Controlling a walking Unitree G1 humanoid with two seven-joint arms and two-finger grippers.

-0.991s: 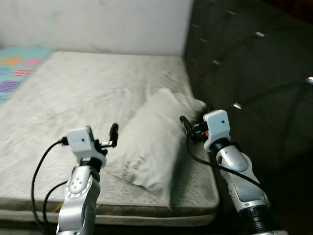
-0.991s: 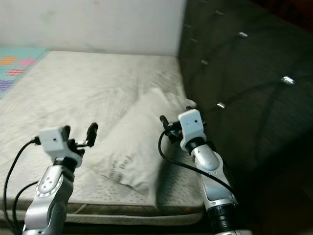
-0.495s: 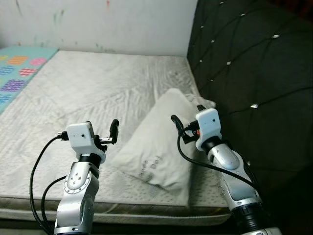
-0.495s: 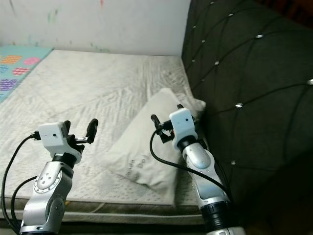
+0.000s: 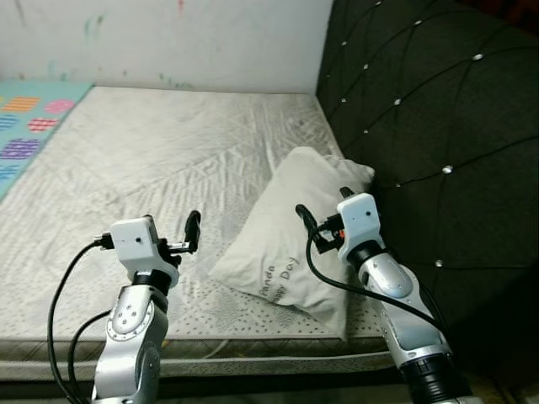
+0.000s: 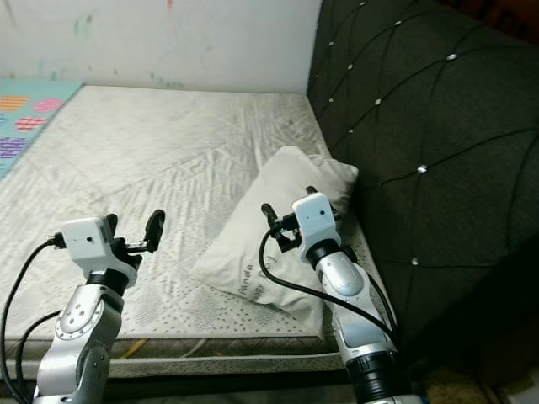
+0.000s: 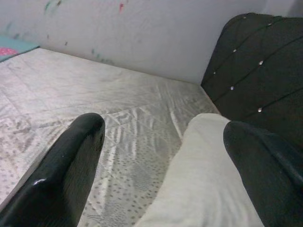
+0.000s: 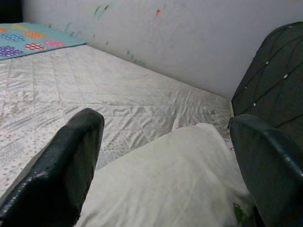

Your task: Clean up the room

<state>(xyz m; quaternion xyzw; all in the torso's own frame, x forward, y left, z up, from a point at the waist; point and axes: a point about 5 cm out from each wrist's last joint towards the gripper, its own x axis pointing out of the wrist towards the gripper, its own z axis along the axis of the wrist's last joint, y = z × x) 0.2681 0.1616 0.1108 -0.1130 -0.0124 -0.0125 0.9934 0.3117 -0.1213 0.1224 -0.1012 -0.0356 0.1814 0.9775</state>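
Note:
A pale grey pillow [image 5: 290,240] with small printed lettering lies slanted on the mattress [image 5: 152,151], its far corner against the black headboard [image 5: 438,109]. My right gripper [image 5: 321,208] hovers open just above the pillow's right side; in the right wrist view the right gripper [image 8: 165,120] has the pillow [image 8: 170,179] between and below its spread fingers. My left gripper [image 5: 187,234] is open over the bare mattress, a little left of the pillow's near edge. In the left wrist view the left gripper [image 7: 163,127] frames the pillow [image 7: 208,189]. Neither gripper holds anything.
The tufted black headboard rises along the right of the bed. A marked white wall [image 5: 168,42] closes the far side. A colourful play mat [image 5: 25,118] lies at the far left. The mattress's front edge [image 5: 253,349] runs just under my arms.
The camera has shifted and the picture has sharpened. Both arms have shifted at the same raised height with their fingers open, and the pillow lies in the same spot.

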